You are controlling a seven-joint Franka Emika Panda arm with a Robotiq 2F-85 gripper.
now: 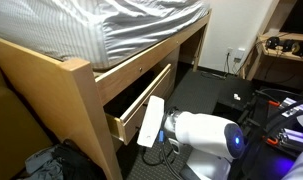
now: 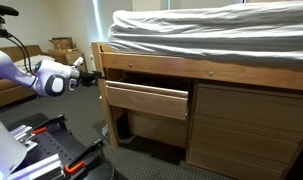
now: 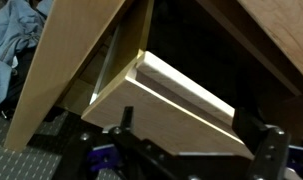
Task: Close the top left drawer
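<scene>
The top left drawer (image 2: 146,100) is a pale wood box with a flat front. It sticks partly out from under the bed rail in both exterior views (image 1: 141,100). In the wrist view its front (image 3: 161,105) fills the middle. My gripper (image 3: 196,140) is open, with its dark fingers wide apart at either side of the drawer front, close to it. In an exterior view the gripper (image 2: 89,78) is at the drawer's left end beside the bed post. I cannot tell whether it touches the wood.
A bed with a grey striped mattress (image 1: 121,25) lies above the drawers on a wood frame with a thick corner post (image 1: 86,110). Clothes (image 1: 46,165) lie on the floor by the post. A desk (image 1: 286,50) and cardboard boxes (image 2: 61,45) stand further off.
</scene>
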